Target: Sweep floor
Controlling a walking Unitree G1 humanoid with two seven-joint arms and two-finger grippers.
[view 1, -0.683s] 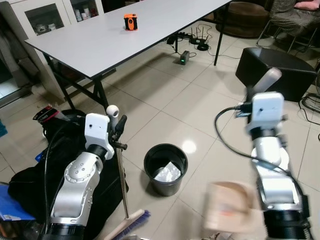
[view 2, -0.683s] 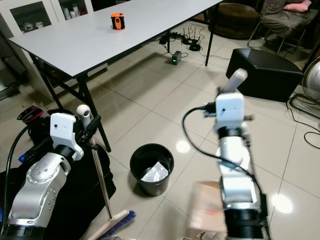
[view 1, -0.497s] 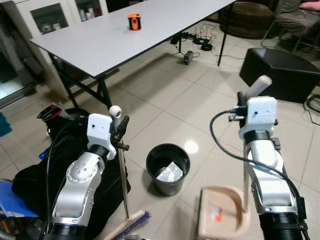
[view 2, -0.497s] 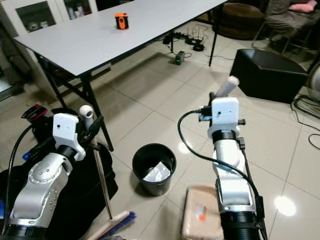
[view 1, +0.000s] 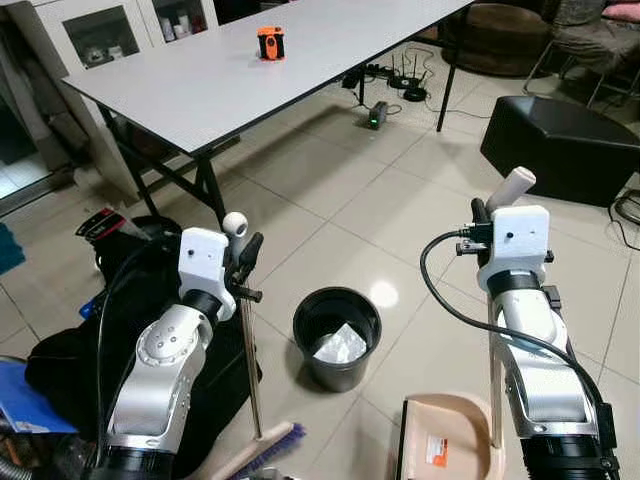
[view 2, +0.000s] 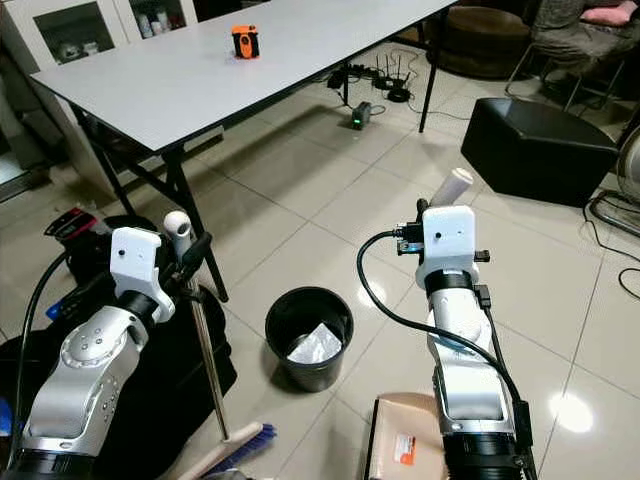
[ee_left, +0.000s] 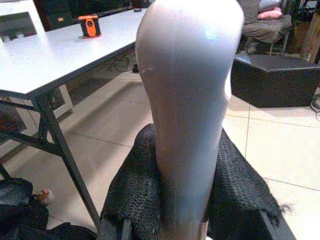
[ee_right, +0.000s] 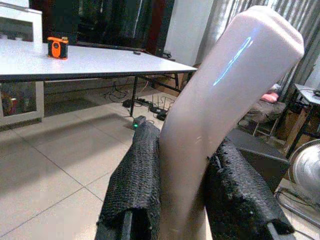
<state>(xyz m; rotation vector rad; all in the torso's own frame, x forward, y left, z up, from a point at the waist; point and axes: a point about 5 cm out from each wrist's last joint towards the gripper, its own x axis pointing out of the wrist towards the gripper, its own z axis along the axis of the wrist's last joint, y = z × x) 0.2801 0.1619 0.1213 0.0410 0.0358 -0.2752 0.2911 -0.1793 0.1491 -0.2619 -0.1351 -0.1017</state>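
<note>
At the lower edge, the broom (view 1: 249, 380) is clamped at its handle by the left gripper (view 1: 243, 262), and the dustpan (view 1: 450, 448) by the right gripper (view 1: 483, 215) at lower right. A black bin (view 1: 336, 338) is seen at centre, a grey table (view 1: 260, 75) at the top.

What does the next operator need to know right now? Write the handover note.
Left gripper: shut on the broom handle, broom upright, bristles on the floor by the robot's left side.
Right gripper: shut on the dustpan handle, dustpan resting on the floor on the right, with a small orange-and-white sticker on it.
Black bin stands on the tiles between the two arms, with white paper inside.
Done: the pan is empty.
Left: probably sweep on.
</note>
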